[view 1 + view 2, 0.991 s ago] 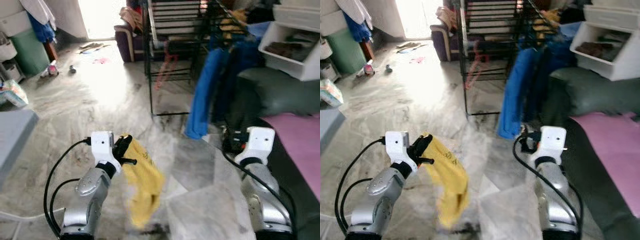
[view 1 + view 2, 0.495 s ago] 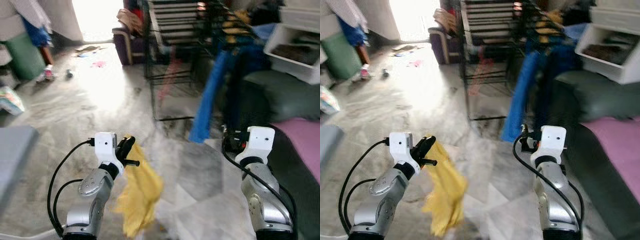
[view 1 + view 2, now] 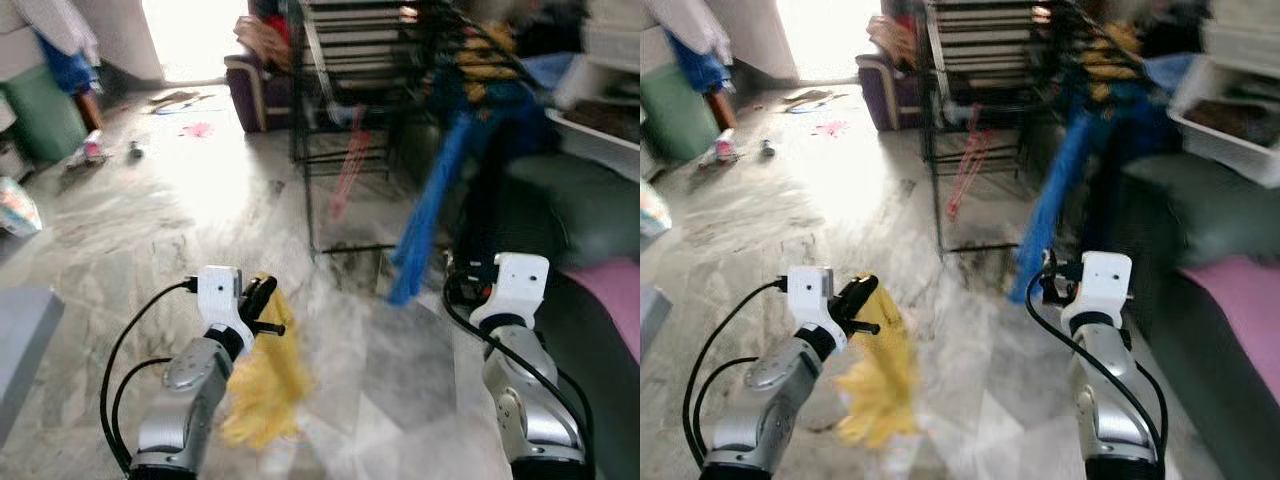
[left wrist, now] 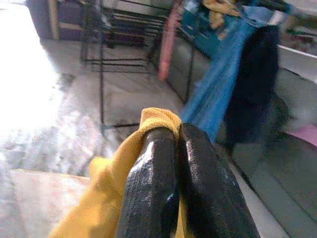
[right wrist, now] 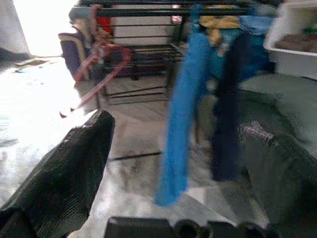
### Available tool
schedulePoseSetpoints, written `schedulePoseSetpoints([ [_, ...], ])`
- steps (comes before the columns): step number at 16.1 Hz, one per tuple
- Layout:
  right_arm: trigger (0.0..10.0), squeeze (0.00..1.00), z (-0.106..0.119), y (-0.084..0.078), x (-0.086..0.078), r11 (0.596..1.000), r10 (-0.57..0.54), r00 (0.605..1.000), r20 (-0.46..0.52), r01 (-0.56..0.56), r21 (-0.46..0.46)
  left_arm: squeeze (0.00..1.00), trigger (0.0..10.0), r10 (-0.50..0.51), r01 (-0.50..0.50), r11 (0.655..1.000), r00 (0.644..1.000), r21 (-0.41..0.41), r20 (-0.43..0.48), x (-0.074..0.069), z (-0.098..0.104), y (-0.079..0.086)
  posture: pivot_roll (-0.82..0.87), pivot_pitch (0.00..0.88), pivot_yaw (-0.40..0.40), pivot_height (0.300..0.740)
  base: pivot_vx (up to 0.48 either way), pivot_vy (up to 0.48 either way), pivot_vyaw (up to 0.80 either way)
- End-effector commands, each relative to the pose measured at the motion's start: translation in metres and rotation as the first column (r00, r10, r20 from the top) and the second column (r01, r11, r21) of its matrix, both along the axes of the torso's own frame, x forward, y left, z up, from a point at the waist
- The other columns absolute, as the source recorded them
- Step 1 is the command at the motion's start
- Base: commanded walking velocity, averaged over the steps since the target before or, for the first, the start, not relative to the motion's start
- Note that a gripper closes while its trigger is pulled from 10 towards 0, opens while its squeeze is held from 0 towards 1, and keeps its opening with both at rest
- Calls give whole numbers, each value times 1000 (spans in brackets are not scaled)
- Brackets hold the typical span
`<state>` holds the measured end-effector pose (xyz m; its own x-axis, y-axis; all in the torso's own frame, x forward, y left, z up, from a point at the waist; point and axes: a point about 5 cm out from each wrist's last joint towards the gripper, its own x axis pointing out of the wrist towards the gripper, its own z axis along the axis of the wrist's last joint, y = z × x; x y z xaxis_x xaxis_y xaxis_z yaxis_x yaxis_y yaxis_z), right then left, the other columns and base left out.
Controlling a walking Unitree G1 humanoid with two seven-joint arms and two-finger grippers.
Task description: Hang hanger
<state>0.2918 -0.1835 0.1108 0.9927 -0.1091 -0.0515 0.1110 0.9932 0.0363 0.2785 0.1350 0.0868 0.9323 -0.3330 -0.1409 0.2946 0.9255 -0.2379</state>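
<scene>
Both silver arms raised forward, elbows bent. Left gripper [image 4: 173, 163] fingers pressed together, pinching yellow cloth [image 3: 262, 385]. Right gripper [image 5: 183, 168] fingers spread wide apart, empty.

Floor [image 3: 180, 215] is grey-veined marble, catching strong glare from the doorway at the far end. Black wire rack [image 3: 345, 110] is standing directly on the floor mid-room; landmark from here on. Beyond the rack toward the doorway, a purple sofa [image 3: 255, 85] is sitting on the floor. Well left of the rack, scattered litter is lying on the floor: a pink scrap [image 3: 199, 129], flat debris [image 3: 178, 98] by the doorway, a small dark object [image 3: 135, 150]. Far left of the rack, a green bin [image 3: 45, 125] is standing on the floor. Everything blurred; finer detail not readable.
</scene>
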Motion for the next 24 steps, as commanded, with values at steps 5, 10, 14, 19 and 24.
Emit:
schedulePoseSetpoints([
  [5,10000,0,4,5,2,1000,19,1000,17,-19,-3,0,10000,11,-11,1000,1000,8,26,5,9,1,10,13,14,740,375,251,0],
  [10,10000,0,4,6,3,1000,23,1000,15,-23,-4,0,10000,8,-9,1000,1000,7,8,6,8,-1,10,11,13,740,127,418,0],
  [14,10000,0,3,6,4,1000,24,1000,14,-24,-3,0,10000,-5,4,1000,999,28,40,8,11,-1,9,9,14,740,64,451,0],
  [19,10000,0,2,4,-6,1000,-10,1000,6,10,1,0,10000,-16,13,998,999,66,42,8,10,-2,9,8,15,740,294,378,0],
  [24,10000,0,-7,-3,-33,999,-38,999,-35,38,3,0,10000,66,-82,986,991,142,114,-10,12,18,1,10,28,740,125,130,0],
])
